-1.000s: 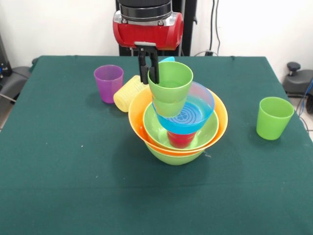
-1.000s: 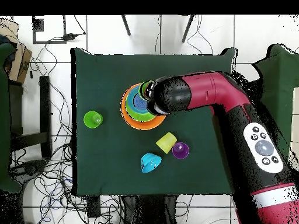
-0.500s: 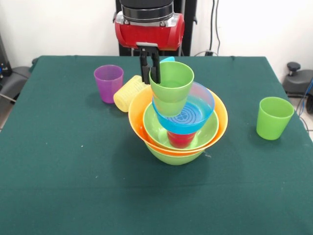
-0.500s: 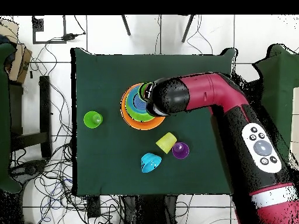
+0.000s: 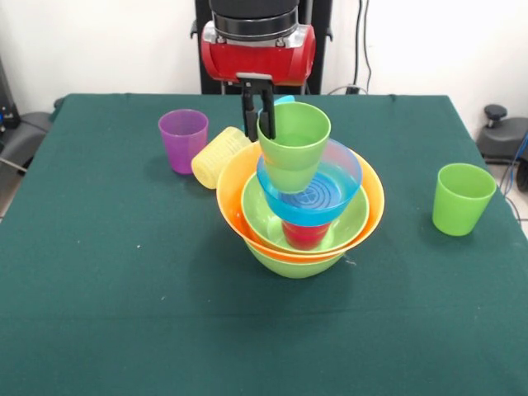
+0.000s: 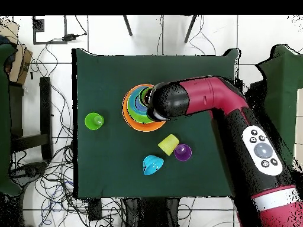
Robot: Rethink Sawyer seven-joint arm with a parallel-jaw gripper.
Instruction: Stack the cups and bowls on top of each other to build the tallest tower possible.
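Observation:
The tower [image 5: 299,216] stands mid-table: a lime green bowl [image 5: 293,261] at the bottom, then the orange bowl [image 5: 369,191], a second lime green bowl [image 5: 262,216], a red cup [image 5: 304,235] and a blue bowl [image 5: 334,191]. A light green cup [image 5: 293,147] is held upright over the blue bowl. My gripper [image 5: 256,122] is shut on that cup's rim, on the side facing the purple cup. In the overhead view the arm [image 6: 177,101] covers the gripper and part of the tower [image 6: 135,109].
A purple cup [image 5: 183,139] stands upright beside a yellow cup [image 5: 216,157] lying on its side, both close to the tower. A second green cup [image 5: 462,198] stands alone to the right. Another blue bowl [image 6: 152,164] lies near the robot's table edge.
The gripper and the green cup have shifted slightly right in the front view, further over the blue bowl. Nothing else has moved.

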